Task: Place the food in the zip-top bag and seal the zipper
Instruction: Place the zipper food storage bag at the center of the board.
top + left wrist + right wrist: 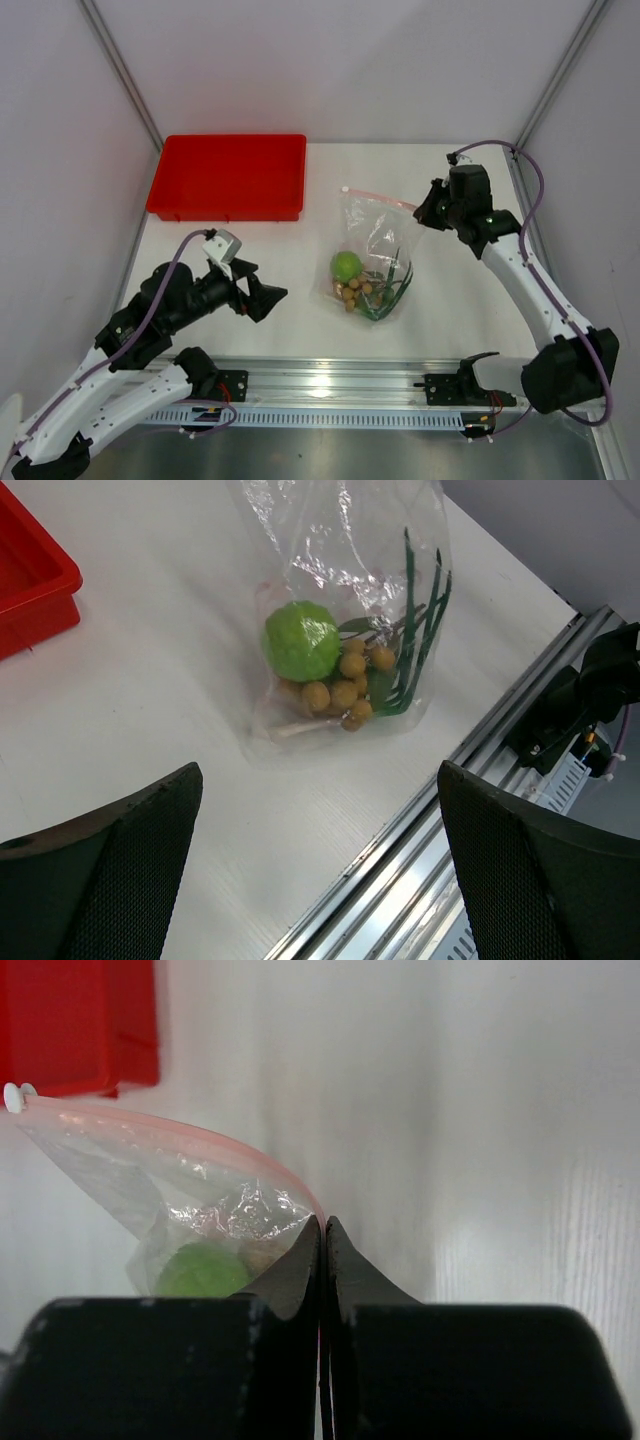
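Note:
The clear zip-top bag (372, 240) lies at the table's middle with the lime-green fruit (346, 266), the tan-brown fruit bunch (356, 291) and the green leaf sprig (392, 282) inside it. They also show in the left wrist view: fruit (301, 640), bunch (345, 690), leaves (418, 630). The pinkish zipper (200, 1130) runs along the bag's mouth. My right gripper (323, 1222) is shut on the zipper's right end (418, 208). My left gripper (320, 780) is open and empty, left of the bag (262, 292).
A red tray (228, 177) stands at the back left, also in the left wrist view (30, 580) and right wrist view (80, 1020). An aluminium rail (330, 385) runs along the table's near edge.

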